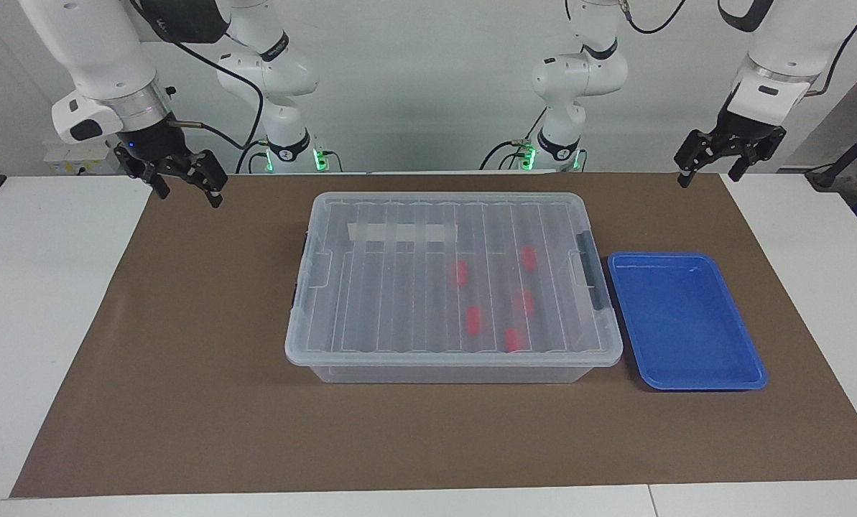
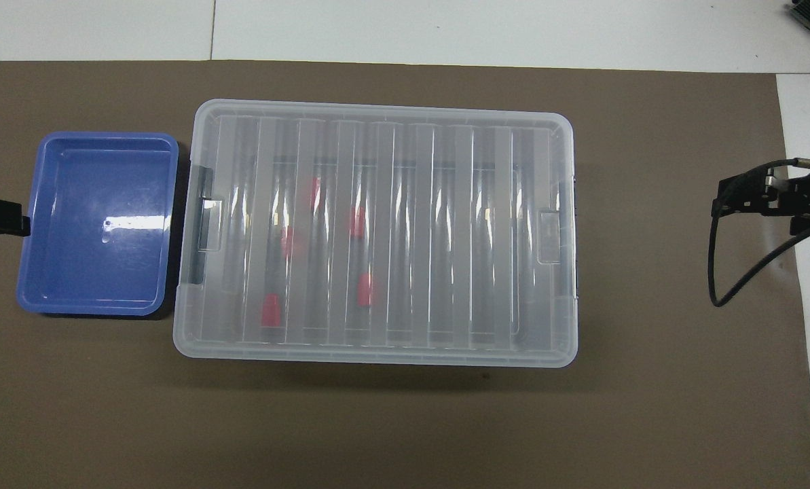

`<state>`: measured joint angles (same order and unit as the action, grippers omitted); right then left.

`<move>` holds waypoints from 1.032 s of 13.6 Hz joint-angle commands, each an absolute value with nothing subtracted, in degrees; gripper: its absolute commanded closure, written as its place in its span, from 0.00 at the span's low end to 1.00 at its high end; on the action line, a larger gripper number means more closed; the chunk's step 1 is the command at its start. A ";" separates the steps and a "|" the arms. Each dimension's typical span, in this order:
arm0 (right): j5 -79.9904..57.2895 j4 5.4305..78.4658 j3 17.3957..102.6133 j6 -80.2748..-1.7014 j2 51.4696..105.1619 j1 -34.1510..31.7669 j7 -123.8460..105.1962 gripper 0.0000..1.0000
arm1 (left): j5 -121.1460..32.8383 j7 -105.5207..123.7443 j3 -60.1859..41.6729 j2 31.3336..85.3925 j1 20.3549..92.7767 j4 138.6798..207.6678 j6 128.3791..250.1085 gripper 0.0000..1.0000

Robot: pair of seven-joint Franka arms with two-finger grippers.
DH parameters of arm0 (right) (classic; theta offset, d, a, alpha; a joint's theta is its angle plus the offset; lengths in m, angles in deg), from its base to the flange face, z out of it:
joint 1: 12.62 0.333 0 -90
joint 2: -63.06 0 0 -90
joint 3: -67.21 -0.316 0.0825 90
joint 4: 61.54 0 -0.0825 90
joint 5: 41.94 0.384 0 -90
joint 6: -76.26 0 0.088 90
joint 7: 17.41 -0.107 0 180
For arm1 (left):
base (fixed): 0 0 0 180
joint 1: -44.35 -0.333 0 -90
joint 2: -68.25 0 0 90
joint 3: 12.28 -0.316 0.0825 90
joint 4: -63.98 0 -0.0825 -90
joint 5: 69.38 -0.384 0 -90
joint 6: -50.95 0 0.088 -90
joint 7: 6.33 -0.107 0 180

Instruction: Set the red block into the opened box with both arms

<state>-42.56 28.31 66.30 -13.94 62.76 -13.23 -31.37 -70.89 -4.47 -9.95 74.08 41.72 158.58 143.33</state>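
Both arms hang high and wide, which leaves the middle of the table free. The right gripper (image 1: 187, 188) is over the corner of the brown mat (image 1: 184, 359) at the right arm's end, and the left gripper (image 1: 708, 176) is over the mat's edge at the left arm's end. Each has its jaws spread apart and holds nothing, so neither is engaged with the work. The box (image 1: 453, 357) sits in the middle of the mat with its long sides running across the table, probably so that each arm can reach one short end. Its ribbed clear lid (image 1: 399, 287) lies flat on top, and a dark grey latch (image 1: 592, 280) shows at the end toward the left arm. Five red blocks (image 1: 473, 320) lie loose on the box floor under the lid, gathered in the half toward the left arm. None is outside the box, and I cannot tell which one the task means. The blue tray (image 1: 687, 323) lies just beside the box at the left arm's end and has nothing in it. It looks like the place the blocks were drawn from. With the blocks inside and the lid on, the placing looks finished.
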 commanded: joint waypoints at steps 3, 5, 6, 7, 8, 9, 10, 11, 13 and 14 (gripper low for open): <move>-44.84 30.48 65.97 -14.80 61.22 -12.18 -30.25 0.00 | -70.61 -3.69 -10.09 74.84 42.24 159.34 143.41 0.00; -44.67 30.57 65.97 -14.80 61.22 -12.26 -30.24 0.00 | -70.17 -4.04 -9.82 74.84 42.41 159.51 143.50 0.00; -44.49 30.57 66.06 -14.71 61.22 -12.53 -30.33 0.00 | -70.08 -4.13 -9.21 74.84 42.76 159.51 143.50 0.00; -44.31 30.57 66.06 -14.71 61.22 -12.62 -30.33 0.00 | -70.08 -4.31 -9.12 74.84 42.77 159.51 143.50 0.00; -44.14 30.57 66.06 -14.71 61.22 -12.62 -30.16 0.00 | -70.08 -4.14 -9.12 74.93 42.68 159.51 143.41 0.00; -44.14 30.57 66.06 -14.71 61.22 -12.62 -30.16 0.00 | -70.08 -4.05 -8.95 74.93 42.77 159.60 143.50 0.00; -44.05 30.66 66.06 -14.71 61.13 -12.62 -30.16 0.00 | -69.99 -3.87 -8.86 74.93 42.85 159.51 143.50 0.00; -44.05 30.66 66.06 -14.71 61.13 -12.62 -30.16 0.00 | -69.99 -3.78 -8.77 74.93 43.29 159.60 143.50 0.00; -44.05 30.92 66.06 -14.71 60.95 -12.62 -30.24 0.00 | -69.73 -3.78 -8.77 75.19 43.47 159.78 143.41 0.00; -44.05 30.92 66.06 -14.71 60.95 -12.62 -30.24 0.00 | -69.21 -3.78 -8.77 75.19 43.47 159.78 143.41 0.00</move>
